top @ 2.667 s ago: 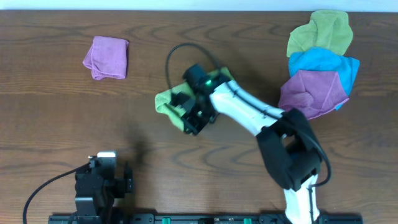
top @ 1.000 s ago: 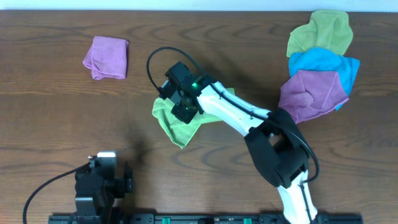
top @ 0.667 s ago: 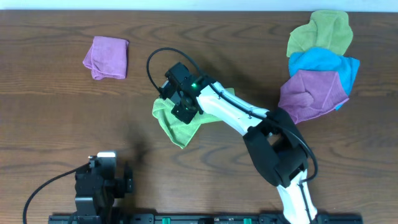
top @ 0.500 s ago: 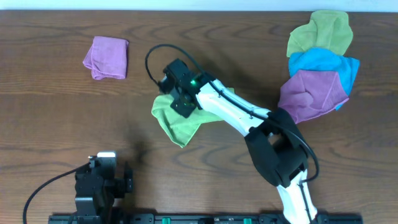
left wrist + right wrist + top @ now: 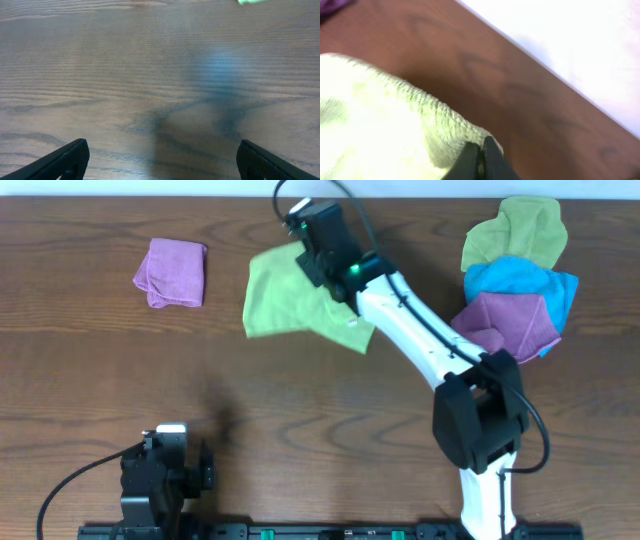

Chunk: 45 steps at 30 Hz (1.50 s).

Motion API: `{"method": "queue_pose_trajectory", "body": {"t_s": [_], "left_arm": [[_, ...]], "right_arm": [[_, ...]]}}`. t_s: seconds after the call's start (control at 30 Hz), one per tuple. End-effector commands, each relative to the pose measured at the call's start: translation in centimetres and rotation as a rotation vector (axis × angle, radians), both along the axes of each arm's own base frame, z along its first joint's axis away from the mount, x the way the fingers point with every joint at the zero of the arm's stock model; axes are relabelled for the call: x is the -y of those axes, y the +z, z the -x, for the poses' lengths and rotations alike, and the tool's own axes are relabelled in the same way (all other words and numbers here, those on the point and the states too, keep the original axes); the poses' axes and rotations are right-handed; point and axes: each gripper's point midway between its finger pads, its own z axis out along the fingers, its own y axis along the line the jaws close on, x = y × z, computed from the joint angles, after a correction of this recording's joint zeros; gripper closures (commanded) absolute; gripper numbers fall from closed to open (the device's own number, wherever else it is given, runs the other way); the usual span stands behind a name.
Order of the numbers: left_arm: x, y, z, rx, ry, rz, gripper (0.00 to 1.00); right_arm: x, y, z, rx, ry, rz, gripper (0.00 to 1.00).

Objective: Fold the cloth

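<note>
The lime-green cloth hangs partly opened out over the far middle of the table, its upper corner pinched by my right gripper. In the right wrist view the black fingers are shut on the cloth's edge, with the table's far edge close behind. My left gripper rests at the near left, far from the cloth. In the left wrist view it stands wide open over bare wood, with a sliver of the green cloth at the top.
A folded purple cloth lies at the far left. At the far right sits a pile of an olive-green cloth, a blue cloth and a purple cloth. The right arm spans the table's middle right.
The right gripper has risen and swung toward the table's far edge, pulling the cloth up from a crumpled heap so that it opens out. The left arm has not moved.
</note>
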Motion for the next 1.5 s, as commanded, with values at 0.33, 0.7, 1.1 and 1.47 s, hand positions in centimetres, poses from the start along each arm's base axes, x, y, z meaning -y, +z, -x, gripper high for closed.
{"method": "queue_pose_trajectory", "body": {"t_s": [0.33,0.7,1.1,1.47], "left_arm": [[-0.3,-1.0,0.7,-0.044,-0.002,-0.031,0.05],[-0.3,-1.0,0.7,-0.044,-0.002,-0.031,0.05],[-0.3,-1.0,0.7,-0.044,-0.002,-0.031,0.05],[-0.3,-1.0,0.7,-0.044,-0.002,-0.031,0.05]], "right_arm": [[2.8,-3.6,1.8,-0.179,-0.049,0.048,0.29],[1.6,-10.5,5.0,-0.46,0.043,-0.043,0.48],[4.3,-14.3,5.2,-0.523,-0.033,0.056,0.58],[6.5,-14.7,5.4,-0.563,-0.074,0.073,0.9]]}}
